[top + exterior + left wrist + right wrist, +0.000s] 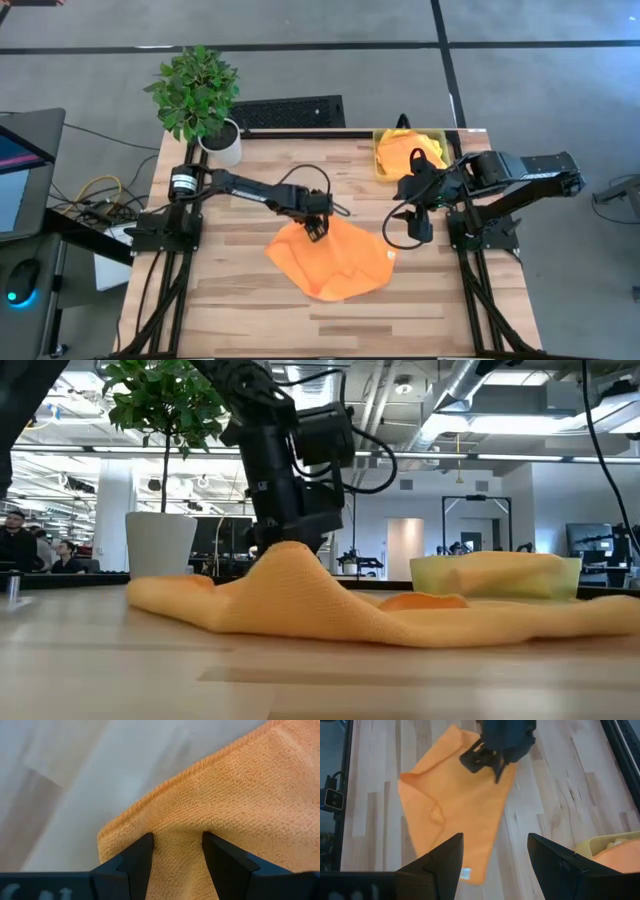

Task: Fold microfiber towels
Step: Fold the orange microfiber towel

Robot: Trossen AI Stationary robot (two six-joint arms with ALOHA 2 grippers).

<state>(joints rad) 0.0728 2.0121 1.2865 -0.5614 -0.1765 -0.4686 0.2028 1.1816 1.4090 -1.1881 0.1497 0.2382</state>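
An orange microfiber towel (335,262) lies rumpled on the wooden table's middle, humped at its far edge (290,560). My left gripper (316,230) stands over that far edge, pointing steeply down and open, with cloth rising between its fingers (177,837). My right gripper (418,228) hangs open above the table to the towel's right and touches nothing; the right wrist view looks down on the towel (455,815). More orange and yellow cloth (420,150) lies in the bin at the far right. My left gripper has its open fingers (140,855) on either side of a low ridge of the towel (177,826), just inside the hemmed far edge (165,787). They come from above, slanting. The cloth there stands up in a hump; the rest lies on the table.
A translucent yellow bin (385,160) stands at the far right of the table. A potted plant (205,95) stands at the far left corner. Bare wood (230,310) lies in front of and left of the towel. People sit in the room beyond (20,545).
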